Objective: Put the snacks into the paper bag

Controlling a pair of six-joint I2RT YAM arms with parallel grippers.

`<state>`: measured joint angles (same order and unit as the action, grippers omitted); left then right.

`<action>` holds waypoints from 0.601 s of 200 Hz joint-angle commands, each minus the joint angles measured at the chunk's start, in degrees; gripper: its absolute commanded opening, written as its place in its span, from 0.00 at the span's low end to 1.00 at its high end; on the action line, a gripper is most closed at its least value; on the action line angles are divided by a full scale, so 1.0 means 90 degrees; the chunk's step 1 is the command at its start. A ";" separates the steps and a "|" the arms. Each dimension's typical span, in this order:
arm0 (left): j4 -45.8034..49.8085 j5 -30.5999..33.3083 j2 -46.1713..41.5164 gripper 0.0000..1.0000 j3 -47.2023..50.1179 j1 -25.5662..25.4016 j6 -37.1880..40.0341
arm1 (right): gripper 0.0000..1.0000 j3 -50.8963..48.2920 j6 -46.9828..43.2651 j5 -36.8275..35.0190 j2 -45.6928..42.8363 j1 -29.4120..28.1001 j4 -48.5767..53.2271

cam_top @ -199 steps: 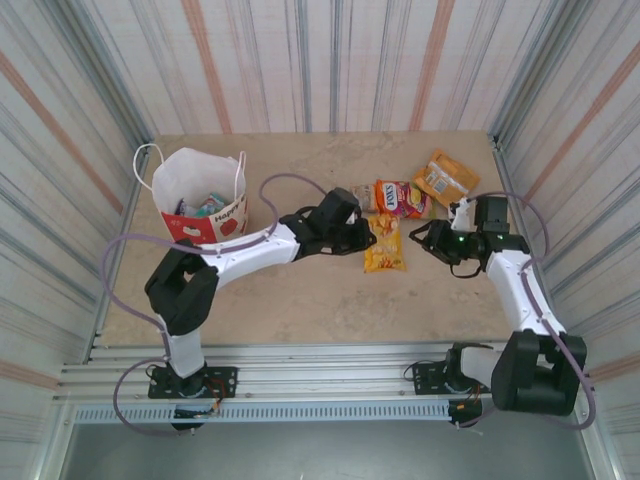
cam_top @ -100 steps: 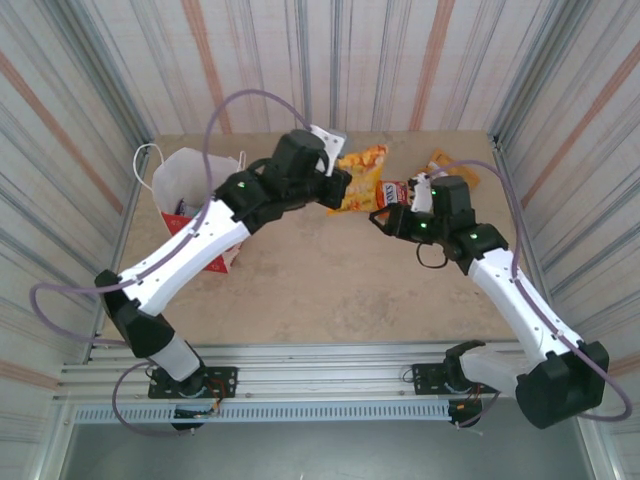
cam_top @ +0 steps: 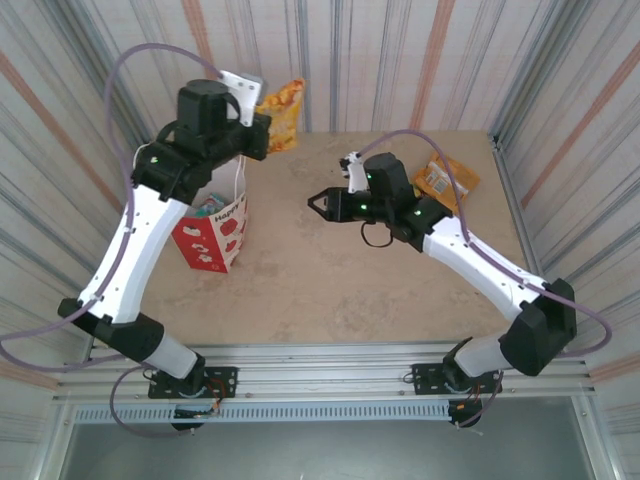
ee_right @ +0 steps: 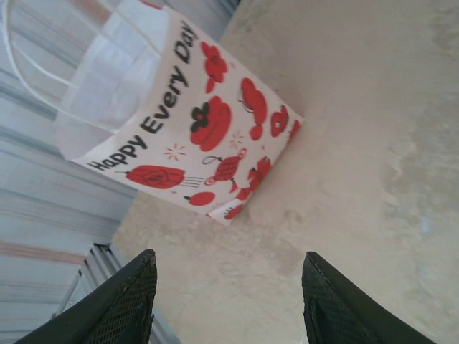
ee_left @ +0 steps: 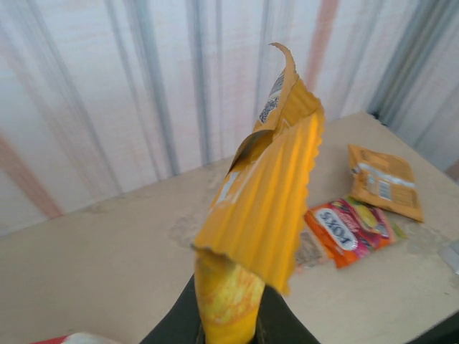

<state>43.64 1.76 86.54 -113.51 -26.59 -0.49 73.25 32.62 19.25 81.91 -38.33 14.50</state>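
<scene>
The left hand [cam_top: 262, 120] is clamped on one end of the yellow packet [cam_top: 283, 100] and holds it high against the far wall. In the left wrist view the packet [ee_left: 265, 208] stands up out of the narrow hand [ee_left: 228, 319], crinkled and loose at its free end. The bag [cam_top: 215, 235] stands at the left of the counter [cam_top: 320, 290], below and nearer than the packet, with its mouth largely hidden under the left arm.

The step in hand looks like the carry to the bag, with the drop not yet made. To do it well, the hand should come near and a little left until the packet hangs squarely over the mouth. The wrist should tip so the free end points down. The hand should then sink until that end is inside the rim and clear of the cord handle [cam_top: 241, 178]. Only then should the grip loosen; let go from this height, a light, floppy packet would likely flutter wide or catch on the rim.

The right hand [cam_top: 318, 201] hovers over mid-counter, jaws well apart and empty, facing the bag [ee_right: 179, 136]. It is best kept clear of the left arm's way down. The orange packet [ee_left: 384, 184] and the FOX'S packet [ee_left: 351, 228] lie at the far right, not yet bagged.
</scene>
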 commanded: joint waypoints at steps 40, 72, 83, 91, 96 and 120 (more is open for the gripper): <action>0.0025 -0.0100 -0.1222 0.03 0.0576 0.1513 0.0324 | 0.55 0.0512 -0.0235 -0.0066 0.0602 -0.0304 0.0049; 0.0431 -0.0312 -0.1656 0.05 0.1141 0.2143 0.0216 | 0.55 0.0518 -0.0218 -0.0039 0.0718 -0.0322 0.0127; 0.0696 -0.0484 -0.1752 0.05 0.1336 0.2284 0.0174 | 0.55 0.0513 -0.0214 -0.0012 0.0756 -0.0337 0.0140; 0.0893 -0.0545 -0.1812 0.05 0.1471 0.2336 0.0145 | 0.55 0.0527 -0.0201 -0.0001 0.0793 -0.0344 0.0170; 0.0995 -0.0571 -0.1835 0.05 0.1550 0.2353 0.0149 | 0.55 0.0546 -0.0211 0.0024 0.0818 -0.0342 0.0200; 0.1432 -0.0590 -0.1941 0.05 0.1977 0.2368 0.0162 | 0.54 0.0690 -0.0339 0.0072 0.0927 -0.0404 0.0472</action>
<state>50.24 -1.50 70.37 -99.18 -5.61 1.26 76.73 32.18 19.31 88.84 -41.04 15.88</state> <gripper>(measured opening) 0.124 0.544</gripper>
